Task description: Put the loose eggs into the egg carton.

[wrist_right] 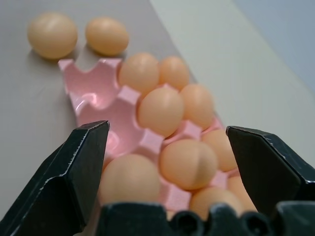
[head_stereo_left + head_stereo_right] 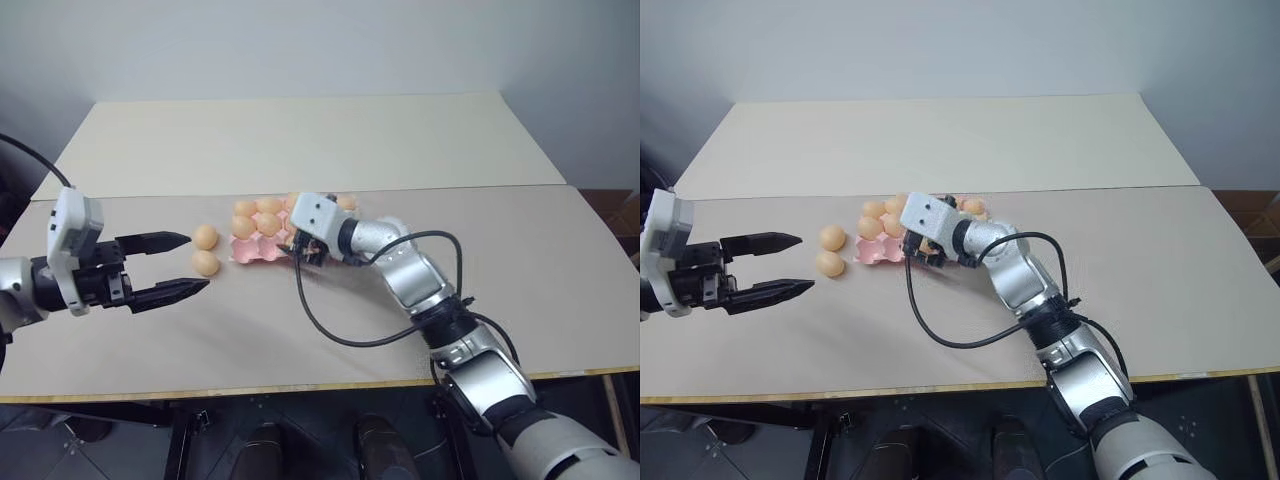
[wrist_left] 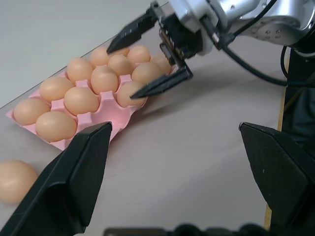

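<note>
Two loose eggs [image 2: 205, 237] [image 2: 205, 263] lie side by side on the table just left of the pink egg carton [image 2: 246, 256]. Several eggs sit in the carton, and its cups [image 1: 93, 93] nearest the loose eggs are bare. My right gripper [image 3: 120, 71] hangs open over the carton's near edge, and an egg [image 1: 129, 179] rests in a cup between its fingers [image 1: 78, 162]. My left gripper [image 2: 195, 263] is open and level, its tips beside the two loose eggs, with nothing between them.
The carton lies near the seam where the grey tabletop [image 2: 330, 300] meets a cream one [image 2: 300, 140] behind it. A black cable [image 2: 320, 320] loops from my right wrist over the table in front of the carton.
</note>
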{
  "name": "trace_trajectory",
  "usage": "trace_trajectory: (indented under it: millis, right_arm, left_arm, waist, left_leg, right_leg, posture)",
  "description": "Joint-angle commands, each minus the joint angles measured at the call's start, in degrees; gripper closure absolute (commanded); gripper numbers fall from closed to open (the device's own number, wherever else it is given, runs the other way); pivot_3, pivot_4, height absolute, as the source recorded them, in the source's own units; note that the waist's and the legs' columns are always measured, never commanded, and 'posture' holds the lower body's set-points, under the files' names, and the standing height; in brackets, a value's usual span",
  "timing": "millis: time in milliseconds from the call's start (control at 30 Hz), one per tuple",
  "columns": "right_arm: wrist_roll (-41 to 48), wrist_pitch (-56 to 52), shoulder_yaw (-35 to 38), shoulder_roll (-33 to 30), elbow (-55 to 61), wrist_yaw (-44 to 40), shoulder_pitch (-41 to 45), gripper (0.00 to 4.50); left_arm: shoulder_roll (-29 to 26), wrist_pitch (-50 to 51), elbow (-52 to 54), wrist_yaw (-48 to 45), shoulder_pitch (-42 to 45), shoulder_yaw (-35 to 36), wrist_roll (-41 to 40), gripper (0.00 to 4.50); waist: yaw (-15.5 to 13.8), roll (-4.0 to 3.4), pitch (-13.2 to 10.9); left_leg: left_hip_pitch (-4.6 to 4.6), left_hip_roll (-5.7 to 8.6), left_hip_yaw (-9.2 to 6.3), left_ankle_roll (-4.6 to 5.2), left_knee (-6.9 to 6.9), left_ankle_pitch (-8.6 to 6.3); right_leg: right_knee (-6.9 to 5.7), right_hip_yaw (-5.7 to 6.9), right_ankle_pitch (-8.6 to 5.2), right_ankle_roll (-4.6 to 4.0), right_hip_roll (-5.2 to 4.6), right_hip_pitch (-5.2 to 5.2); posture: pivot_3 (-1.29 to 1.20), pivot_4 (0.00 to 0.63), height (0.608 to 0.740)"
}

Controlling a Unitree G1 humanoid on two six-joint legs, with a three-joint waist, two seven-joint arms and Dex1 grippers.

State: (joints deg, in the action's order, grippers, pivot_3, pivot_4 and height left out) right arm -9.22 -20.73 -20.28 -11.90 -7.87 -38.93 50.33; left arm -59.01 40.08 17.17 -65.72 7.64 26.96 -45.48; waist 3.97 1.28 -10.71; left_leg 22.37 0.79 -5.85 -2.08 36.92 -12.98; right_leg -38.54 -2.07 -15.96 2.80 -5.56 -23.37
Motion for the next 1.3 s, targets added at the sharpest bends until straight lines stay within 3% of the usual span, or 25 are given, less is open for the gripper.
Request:
trace_trajectory:
  millis: [33, 267, 533, 800, 933, 1300]
  right_arm:
    - [7.3, -7.6, 8.1, -3.1, 12.9, -3.3, 0.6, 0.02]
    - [19.6, -13.9, 21.1, -19.0, 26.8, -12.8, -10.7, 0.02]
    - [30.8, -14.3, 32.6, -29.3, 34.9, -19.5, -30.8, 0.02]
    - [34.4, -15.1, 32.0, -30.8, 36.0, -16.8, -32.5, 0.02]
    - [34.6, -14.6, 31.5, -31.4, 35.6, -16.3, -32.3, 0.02]
    - [33.8, -13.0, 29.5, -30.1, 34.9, -12.8, -30.2, 0.02]
  left_arm:
    - [-0.3, -0.5, -0.1, 0.2, 0.5, 2.2, -0.7, 0.0]
    - [-1.0, -0.4, -4.5, -0.1, -1.8, 6.0, 0.4, 0.0]
    - [-0.6, -1.1, -5.6, -2.6, -11.0, 11.1, 2.6, 0.0]
    - [2.6, 0.6, -3.3, 1.8, -14.4, 13.0, 1.9, 0.0]
    - [5.8, -1.6, -2.8, 9.7, -15.6, 10.8, 7.4, 0.0]
    - [19.2, 4.5, -4.1, 33.5, 2.5, -5.0, 12.4, 0.0]
  waist:
    - [-0.1, 0.0, 0.0]
    - [-1.2, 0.02, 0.0]
    - [-1.1, 0.02, 0.0]
    - [-1.3, 0.03, 0.0]
    - [-1.5, 0.03, 0.0]
    - [-2.3, 0.18, 0.1]
  left_leg:
    - [0.02, 0.0, 0.0, 0.0, 0.0, 0.0]
    - [0.0, 0.0, 0.01, 0.02, 0.0, -0.02]
    - [-0.05, -0.08, 0.13, 0.07, -0.03, -0.04]
    - [-0.15, -0.37, 0.27, 0.07, -0.04, -0.05]
    - [-0.07, -0.4, 0.28, 0.04, -0.04, -0.07]
    - [-0.03, -0.37, 0.28, 0.03, 0.03, -0.07]
  right_leg:
    - [0.0, 0.0, 0.0, 0.0, 0.0, -0.01]
    - [0.14, 0.05, 0.0, 0.0, -0.03, 0.1]
    - [0.19, -0.01, 0.0, 0.0, 0.02, 0.14]
    - [0.35, 0.0, 0.11, -0.18, 0.26, 0.28]
    - [0.44, 0.01, 0.12, -0.19, 0.28, 0.24]
    - [0.48, 0.02, 0.23, -0.14, 0.28, 0.27]
  posture:
    - [0.0, 0.15, 0.74]
    - [0.0, 0.15, 0.74]
    - [0.0, 0.15, 0.74]
    - [0.0, 0.15, 0.74]
    - [0.0, 0.15, 0.74]
    - [0.0, 0.15, 0.74]
